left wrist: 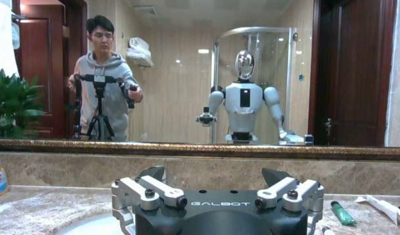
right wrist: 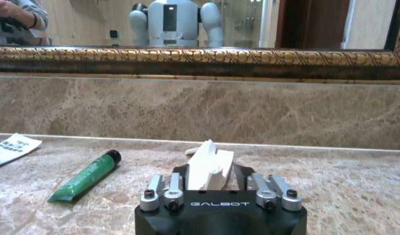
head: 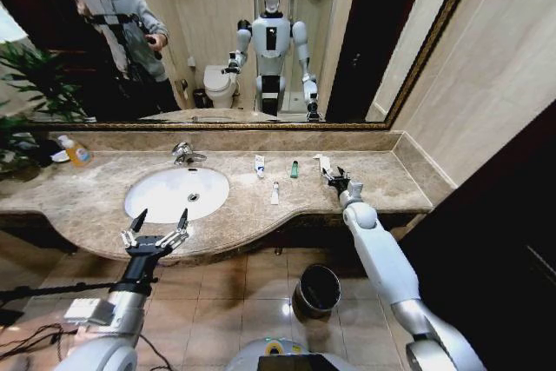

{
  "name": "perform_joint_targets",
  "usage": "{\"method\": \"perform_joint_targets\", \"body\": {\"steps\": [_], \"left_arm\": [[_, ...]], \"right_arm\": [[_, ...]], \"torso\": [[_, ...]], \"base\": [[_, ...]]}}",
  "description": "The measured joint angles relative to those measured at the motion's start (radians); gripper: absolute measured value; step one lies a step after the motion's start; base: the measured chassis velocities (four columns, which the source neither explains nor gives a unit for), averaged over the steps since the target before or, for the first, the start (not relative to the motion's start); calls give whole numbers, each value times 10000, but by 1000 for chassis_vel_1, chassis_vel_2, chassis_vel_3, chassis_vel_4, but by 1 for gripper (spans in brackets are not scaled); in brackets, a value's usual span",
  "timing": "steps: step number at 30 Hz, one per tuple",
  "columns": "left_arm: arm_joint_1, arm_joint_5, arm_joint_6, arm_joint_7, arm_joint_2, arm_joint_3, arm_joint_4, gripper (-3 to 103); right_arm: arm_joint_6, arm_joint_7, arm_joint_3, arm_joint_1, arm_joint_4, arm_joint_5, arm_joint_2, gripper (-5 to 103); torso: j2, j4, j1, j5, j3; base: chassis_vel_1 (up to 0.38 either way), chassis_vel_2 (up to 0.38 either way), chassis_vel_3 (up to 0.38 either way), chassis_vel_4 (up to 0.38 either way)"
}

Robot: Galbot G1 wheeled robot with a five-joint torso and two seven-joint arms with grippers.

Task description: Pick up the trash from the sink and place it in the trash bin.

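Along the mottled marble surface (head: 104,206), the oval white sink (head: 176,192) sits under a chrome faucet (head: 184,154). On the floor below stands the dark trash bin (head: 316,289). The left gripper (head: 156,225) hovers at the surface's front edge just before the sink, jaws released and spread wide. The right gripper (head: 334,175) rests on the surface well right of the sink, jaws closing on a crumpled white wrapper (right wrist: 210,164). Beside it lies a small green tube (right wrist: 86,177), then a white-and-blue tube (head: 259,165), with a small white tube (head: 274,194) nearer the front.
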Motion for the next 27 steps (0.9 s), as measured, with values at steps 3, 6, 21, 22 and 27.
{"method": "perform_joint_targets", "body": {"steps": [3, 6, 21, 22, 27], "left_arm": [[0, -1, 0, 0, 0, 0, 0, 100], [0, 0, 0, 0, 0, 0, 0, 100], [0, 0, 0, 0, 0, 0, 1, 100], [0, 0, 0, 0, 0, 0, 0, 100], [0, 0, 0, 0, -1, 0, 1, 100]], "right_arm": [[-44, -3, 191, -141, 96, 0, -4, 34], [-69, 3, 247, -211, 170, 3, -4, 28], [-213, 83, 573, -1059, 1396, 247, -340, 0], [-219, 91, 650, -1164, 1532, 286, -392, 0], [105, 148, 1124, -2073, 2806, 471, -791, 0]], "torso": [[0, -1, 0, 0, 0], [0, -1, 0, -1, 0], [0, 1, 0, -1, 0], [0, 0, 0, 0, -1], [0, 0, 0, 3, -1]], "base": [[0, 0, 0, 0], [0, 0, 0, 0], [0, 0, 0, 0], [0, 0, 0, 0], [0, 0, 0, 0]]}}
